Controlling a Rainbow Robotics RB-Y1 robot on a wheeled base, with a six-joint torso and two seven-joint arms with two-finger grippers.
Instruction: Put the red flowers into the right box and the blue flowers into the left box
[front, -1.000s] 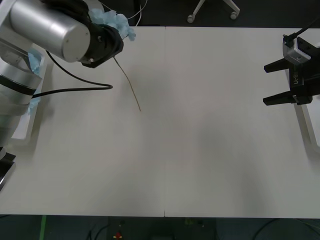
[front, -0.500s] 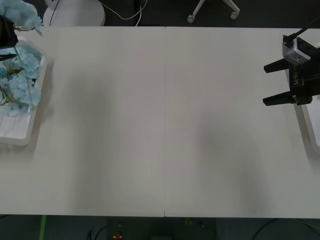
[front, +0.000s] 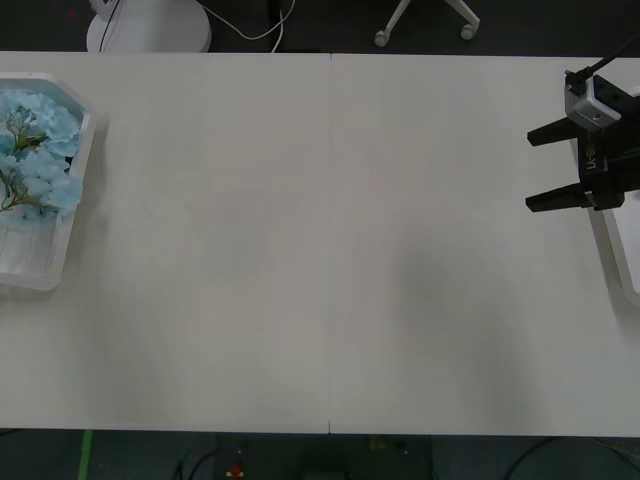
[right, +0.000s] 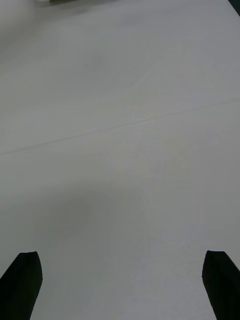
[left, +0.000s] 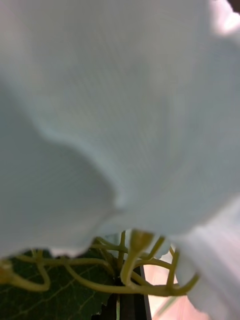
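Blue flowers (front: 38, 150) lie in the left box (front: 62, 245); right gripper (front: 540, 167) fingers spread wide, left fingers shut.

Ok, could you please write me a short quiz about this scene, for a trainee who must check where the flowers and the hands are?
1. True or false: the blue flowers lie in the left box.
2. Choose one. The right hand is: A) shut on a flower; B) open and holding nothing, by the right box; C) resting inside the left box.
3. Fill in the missing word: in the left wrist view, the pale petals of the blue flowers hang over thin green ___ and a dark leaf.

Key: 1 true; 2 B; 3 stems.
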